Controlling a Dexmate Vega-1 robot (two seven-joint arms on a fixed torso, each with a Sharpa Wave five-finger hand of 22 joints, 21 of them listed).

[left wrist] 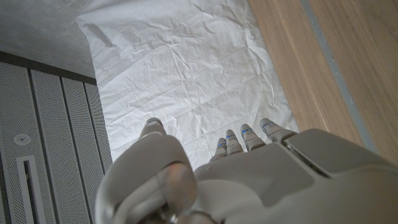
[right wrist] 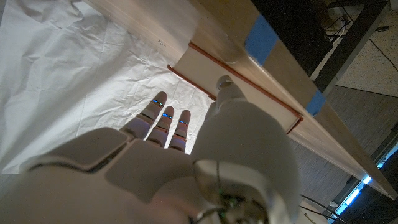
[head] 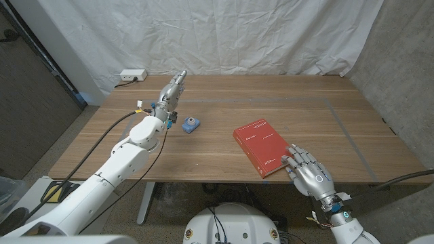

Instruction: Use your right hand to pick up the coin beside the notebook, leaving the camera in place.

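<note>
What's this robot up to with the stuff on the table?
A two-armed robot stands at a wooden table. Its right hand is at the near corner of a red notebook, fingers reaching over the notebook's edge. Its left hand is stretched out farther back, holding nothing, close to a small blue and grey camera that sits untouched. The job is to pick up a coin by the notebook, but I can't make out the coin.

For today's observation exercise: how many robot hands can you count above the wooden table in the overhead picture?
2. The left robot hand reaches over the far left, beyond the small blue object. The right robot hand is at the red notebook's near corner.
</note>
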